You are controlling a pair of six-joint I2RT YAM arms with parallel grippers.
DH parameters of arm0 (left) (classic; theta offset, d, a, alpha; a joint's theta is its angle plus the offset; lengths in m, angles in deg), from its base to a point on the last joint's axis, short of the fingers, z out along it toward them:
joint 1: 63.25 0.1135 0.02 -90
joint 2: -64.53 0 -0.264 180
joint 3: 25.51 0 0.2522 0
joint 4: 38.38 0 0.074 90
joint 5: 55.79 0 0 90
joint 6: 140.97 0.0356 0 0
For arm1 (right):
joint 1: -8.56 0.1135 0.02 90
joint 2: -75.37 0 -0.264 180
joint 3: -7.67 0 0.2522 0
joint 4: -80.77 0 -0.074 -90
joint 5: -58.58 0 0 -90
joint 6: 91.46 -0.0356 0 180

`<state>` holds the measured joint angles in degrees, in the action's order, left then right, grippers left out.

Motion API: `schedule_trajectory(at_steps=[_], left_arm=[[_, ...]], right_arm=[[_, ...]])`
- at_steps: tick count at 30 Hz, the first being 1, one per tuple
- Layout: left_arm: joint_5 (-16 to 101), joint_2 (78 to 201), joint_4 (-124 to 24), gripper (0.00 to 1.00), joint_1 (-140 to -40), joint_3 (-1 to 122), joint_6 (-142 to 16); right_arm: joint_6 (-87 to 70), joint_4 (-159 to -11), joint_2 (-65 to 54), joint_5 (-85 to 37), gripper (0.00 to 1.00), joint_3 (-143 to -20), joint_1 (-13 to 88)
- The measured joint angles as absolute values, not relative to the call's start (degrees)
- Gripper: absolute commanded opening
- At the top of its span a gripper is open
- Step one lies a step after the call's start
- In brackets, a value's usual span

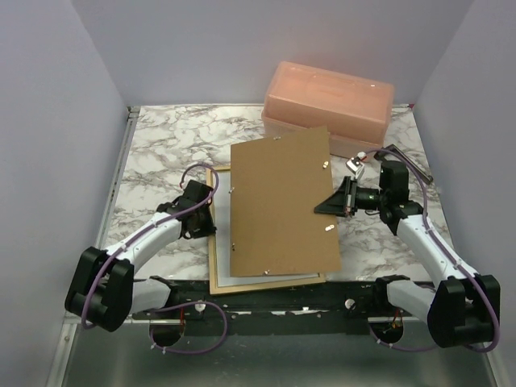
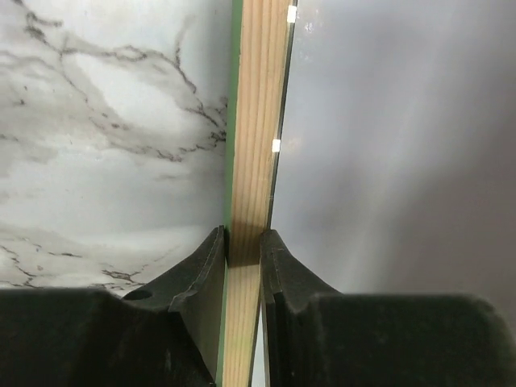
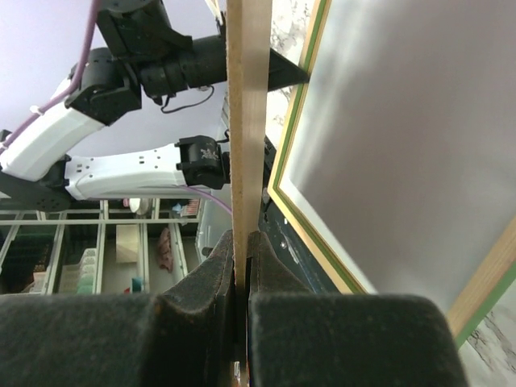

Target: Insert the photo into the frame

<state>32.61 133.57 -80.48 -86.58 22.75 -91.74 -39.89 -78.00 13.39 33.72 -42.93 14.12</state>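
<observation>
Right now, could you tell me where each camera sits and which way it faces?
Top external: above and behind the robot, looking down; both arms show, left gripper on the frame, right gripper on the backing panel.
Left wrist: looks along the frame's rail; own fingers clamp it.
Right wrist: looks along the panel's edge toward the left arm; own fingers pinch it.
Shared: all three show the frame.

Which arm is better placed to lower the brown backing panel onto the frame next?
Right. The right fingers pinch the backing panel by its right edge, above the frame. The left fingers are clamped on the frame's left rail, probably steadying it.
</observation>
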Motion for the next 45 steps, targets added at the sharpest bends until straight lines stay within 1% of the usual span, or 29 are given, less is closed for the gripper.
schedule_trajectory(at_steps=[2,4,5,7,10,16,20,23,30,45], left_arm=[[32.5,135.6,-81.02,0.18,-86.43,24.63,-90.08],[32.45,137.46,-81.07,0.3,-86.28,26.2,-88.92],[32.45,138.36,-81.02,0.37,-86.24,26.97,-88.33],[32.5,139.51,-80.85,0.46,-86.17,28.17,-87.39],[32.94,139.6,-80.39,0.53,-85.93,29.13,-86.83],[36.91,134.73,-78.49,0.52,-82.39,27.8,-86.59],[39.25,129.85,-77.86,0.47,-79.04,25.35,-86.61],[40.26,128.61,-77.48,0.42,-77.06,23.32,-86.8],[42.07,129.13,-76.48,0.37,-74.74,19.54,-87.26],[44.19,133.15,-72.5,0.27,-74.61,19.41,-87.39]], right_arm=[[-39.5,-77.81,12.69,33.72,0.01,-42.75,14.1],[-39.24,-77.7,12.19,33.7,0.01,-42.73,14.1],[-39.06,-77.67,11.99,33.68,0.01,-42.73,14.12],[-38.84,-77.7,11.51,33.68,0.01,-42.73,14.12],[-38.43,-77.67,10.59,33.31,0.01,-42.71,14.12],[-38.34,-78.66,8.45,32.39,0.01,-41.99,14.1],[-40.13,-82.24,6.99,32.48,0.01,-40.07,14.12],[-40.88,-83.95,5.09,32.48,0.01,-39.67,14.21],[-42.43,-87.77,1.48,32.48,0.01,-39.65,15.71],[-45.51,-94.98,-7.02,32.46,0.01,-39.65,20.39]])
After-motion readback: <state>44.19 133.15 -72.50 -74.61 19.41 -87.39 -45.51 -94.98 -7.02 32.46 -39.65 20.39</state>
